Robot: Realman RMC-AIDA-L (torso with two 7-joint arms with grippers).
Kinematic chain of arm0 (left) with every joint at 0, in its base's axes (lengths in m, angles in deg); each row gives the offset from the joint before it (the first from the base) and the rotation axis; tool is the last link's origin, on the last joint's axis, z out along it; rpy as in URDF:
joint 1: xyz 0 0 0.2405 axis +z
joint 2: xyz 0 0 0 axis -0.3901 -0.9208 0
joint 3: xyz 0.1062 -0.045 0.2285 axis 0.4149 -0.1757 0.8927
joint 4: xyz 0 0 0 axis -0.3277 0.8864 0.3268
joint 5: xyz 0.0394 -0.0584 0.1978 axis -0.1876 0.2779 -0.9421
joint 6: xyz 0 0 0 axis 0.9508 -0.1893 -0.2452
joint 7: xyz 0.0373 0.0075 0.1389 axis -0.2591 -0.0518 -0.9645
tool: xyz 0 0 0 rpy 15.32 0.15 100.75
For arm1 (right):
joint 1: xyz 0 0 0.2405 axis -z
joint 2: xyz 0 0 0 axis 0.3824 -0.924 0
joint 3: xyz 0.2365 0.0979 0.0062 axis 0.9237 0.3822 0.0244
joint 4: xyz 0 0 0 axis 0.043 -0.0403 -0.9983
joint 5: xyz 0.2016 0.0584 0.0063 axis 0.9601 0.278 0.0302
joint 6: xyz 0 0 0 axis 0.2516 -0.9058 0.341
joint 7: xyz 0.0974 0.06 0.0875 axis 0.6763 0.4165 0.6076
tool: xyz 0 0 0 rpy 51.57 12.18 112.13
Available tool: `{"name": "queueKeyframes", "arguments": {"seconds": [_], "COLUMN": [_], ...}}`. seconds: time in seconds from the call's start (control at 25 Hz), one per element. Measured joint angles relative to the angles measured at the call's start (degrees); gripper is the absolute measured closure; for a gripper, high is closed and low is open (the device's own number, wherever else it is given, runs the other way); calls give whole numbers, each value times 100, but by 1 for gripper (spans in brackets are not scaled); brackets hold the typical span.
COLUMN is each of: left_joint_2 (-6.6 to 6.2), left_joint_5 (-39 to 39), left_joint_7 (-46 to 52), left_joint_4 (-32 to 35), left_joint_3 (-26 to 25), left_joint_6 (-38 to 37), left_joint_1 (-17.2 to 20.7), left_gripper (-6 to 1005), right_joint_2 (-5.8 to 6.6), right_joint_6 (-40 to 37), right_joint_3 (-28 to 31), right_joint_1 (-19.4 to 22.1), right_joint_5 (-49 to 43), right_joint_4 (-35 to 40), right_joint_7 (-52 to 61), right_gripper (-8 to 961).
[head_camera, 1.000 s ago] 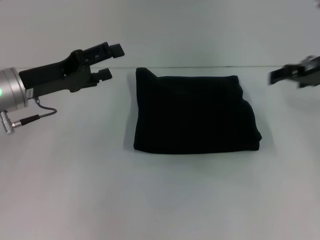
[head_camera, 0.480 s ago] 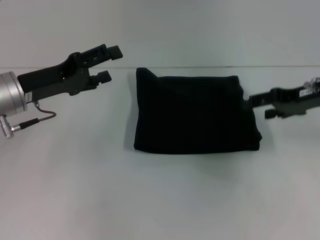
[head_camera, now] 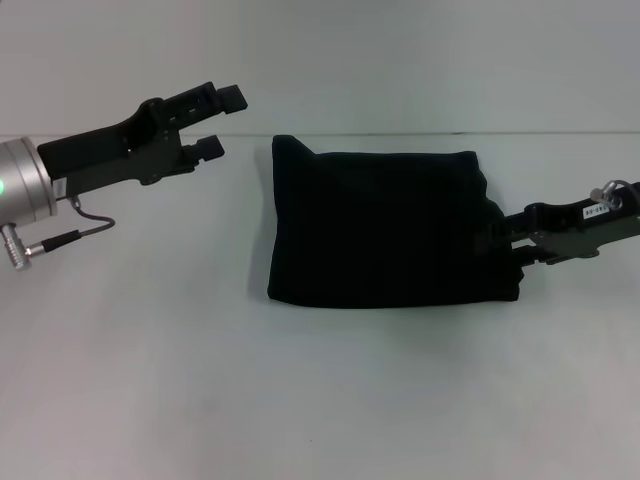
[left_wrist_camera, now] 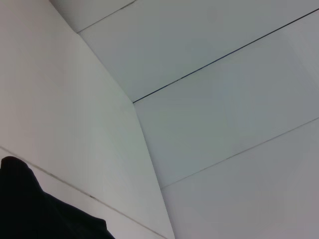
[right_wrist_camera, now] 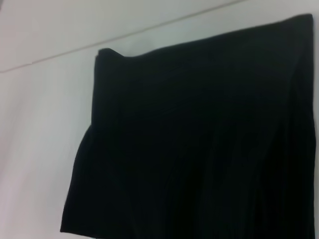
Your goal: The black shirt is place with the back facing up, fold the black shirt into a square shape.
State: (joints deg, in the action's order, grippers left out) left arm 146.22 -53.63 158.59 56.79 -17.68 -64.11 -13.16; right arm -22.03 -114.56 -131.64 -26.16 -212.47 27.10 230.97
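Note:
The black shirt (head_camera: 385, 225) lies folded into a rough rectangle at the middle of the white table (head_camera: 300, 400). Its right edge bulges and is uneven. My right gripper (head_camera: 510, 240) is low at that right edge, open, with its fingertips against the cloth. The right wrist view is filled with the shirt (right_wrist_camera: 199, 139), plain black, no lettering showing. My left gripper (head_camera: 222, 122) hangs open above the table to the left of the shirt's far left corner, apart from it. A corner of the shirt (left_wrist_camera: 30, 214) shows in the left wrist view.
The table's far edge (head_camera: 400, 134) runs just behind the shirt, with a pale wall beyond. A grey cable (head_camera: 70, 235) loops from the left wrist. Bare table lies in front of the shirt and on both sides.
My right gripper has come in from the far right to the shirt's right edge. The left gripper has barely moved. The shirt lies as before.

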Motion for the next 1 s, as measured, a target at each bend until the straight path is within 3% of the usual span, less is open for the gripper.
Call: {"name": "queueKeyframes", "arguments": {"seconds": [0.36,0.76,0.88,1.0], "left_joint_2": [0,0,0,0], "left_joint_5": [2,2,2,2], "left_joint_7": [-20,-68,-70,-74], "left_joint_4": [-11,-89,-89,-89], "left_joint_3": [2,30,33,18], "left_joint_6": [68,79,74,61], "left_joint_1": [-1,-9,-10,-8], "left_gripper": [50,53,53,54], "right_joint_2": [-24,-47,-47,-37], "right_joint_6": [13,12,72,67], "right_joint_3": [-20,-28,-28,-28], "right_joint_1": [-9,6,18,63], "right_joint_5": [-17,-21,-29,-33], "right_joint_4": [-17,-32,-74,-51], "right_joint_7": [-4,-35,-46,-28], "right_gripper": [239,731,924,925]}}
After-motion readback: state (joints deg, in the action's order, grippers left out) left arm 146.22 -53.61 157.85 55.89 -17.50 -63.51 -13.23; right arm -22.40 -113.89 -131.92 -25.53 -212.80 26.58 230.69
